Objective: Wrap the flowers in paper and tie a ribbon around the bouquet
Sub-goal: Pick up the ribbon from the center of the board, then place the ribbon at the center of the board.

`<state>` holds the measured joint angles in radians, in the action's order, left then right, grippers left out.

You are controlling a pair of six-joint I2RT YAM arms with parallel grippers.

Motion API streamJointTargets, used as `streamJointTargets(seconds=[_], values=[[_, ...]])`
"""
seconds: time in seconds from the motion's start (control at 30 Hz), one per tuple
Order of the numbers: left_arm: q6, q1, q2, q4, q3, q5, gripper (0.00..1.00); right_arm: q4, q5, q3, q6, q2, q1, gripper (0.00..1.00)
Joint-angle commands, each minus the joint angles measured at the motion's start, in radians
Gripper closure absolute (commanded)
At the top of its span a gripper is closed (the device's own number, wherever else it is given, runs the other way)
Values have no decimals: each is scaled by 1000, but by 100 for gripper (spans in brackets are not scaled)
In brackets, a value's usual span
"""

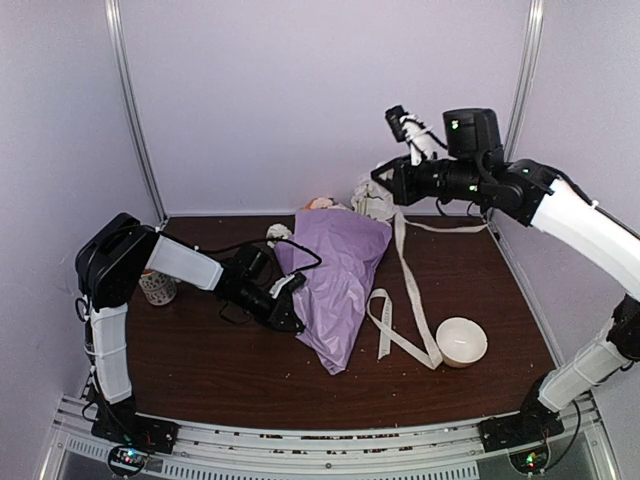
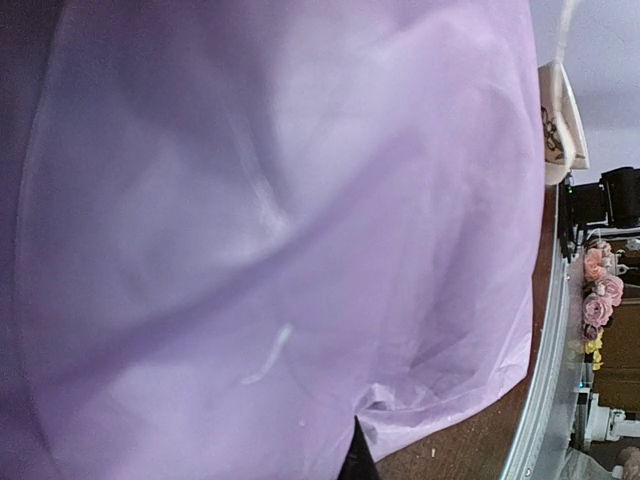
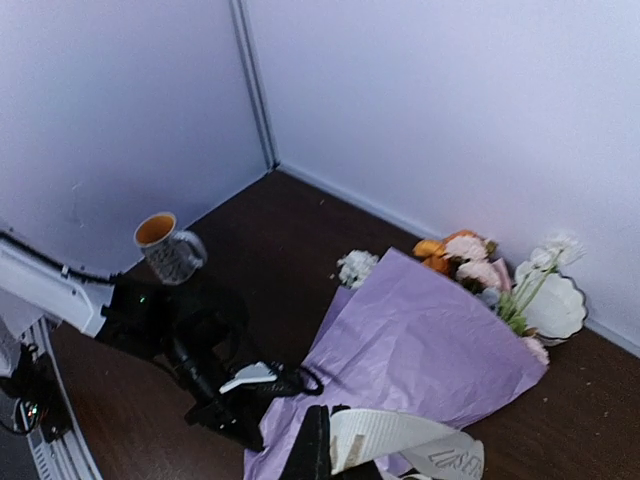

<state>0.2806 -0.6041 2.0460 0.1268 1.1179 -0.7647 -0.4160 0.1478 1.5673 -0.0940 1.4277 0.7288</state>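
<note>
- We saw right jaws clamped on the ribbon [image 1: 410, 290], raised beside the bouquet [image 1: 340, 275].
- Left jaws fully closed at its paper [image 2: 280, 230] edge; grip unclear.
- Bouquet lay on bench [image 1: 200, 370].

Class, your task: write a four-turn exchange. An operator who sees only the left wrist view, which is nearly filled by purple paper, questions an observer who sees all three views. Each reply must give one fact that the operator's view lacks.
Operator: I see almost nothing but paper. Where does the ribbon lie?
Observer: The ribbon runs down the table to the right of the bouquet and loops beside a white bowl.
Operator: Is anything holding it?
Observer: Yes. The right gripper, raised over the far end of the bouquet, is shut on the ribbon's upper end.
</note>
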Motion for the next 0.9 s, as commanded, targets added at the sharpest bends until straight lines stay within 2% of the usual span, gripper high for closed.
streamJointTargets(seconds=[0.0,0.13,0.3,0.37,0.43,0.53,0.57,0.67,0.73,0.87], values=[[-22,3,39,31,-2,98,100,-76,145,-126,3,18,117,100],[-23,3,40,32,5,102,100,-169,113,-199,32,137,220,100],[-26,3,39,39,8,108,100,-398,142,-64,124,338,369,98],[-26,3,40,40,10,110,100,-422,136,-33,144,359,385,90],[-28,3,39,41,10,113,100,-399,154,-36,153,344,385,78],[-33,3,37,45,12,119,100,-365,174,-49,154,307,384,38],[-35,3,36,45,12,120,100,-356,165,-53,152,295,385,31],[-35,4,37,45,13,120,100,-303,140,-83,108,254,357,24],[-37,4,36,46,13,120,100,-220,71,-125,18,226,305,23],[-36,4,36,45,12,123,100,-176,41,-130,-217,282,103,24]])
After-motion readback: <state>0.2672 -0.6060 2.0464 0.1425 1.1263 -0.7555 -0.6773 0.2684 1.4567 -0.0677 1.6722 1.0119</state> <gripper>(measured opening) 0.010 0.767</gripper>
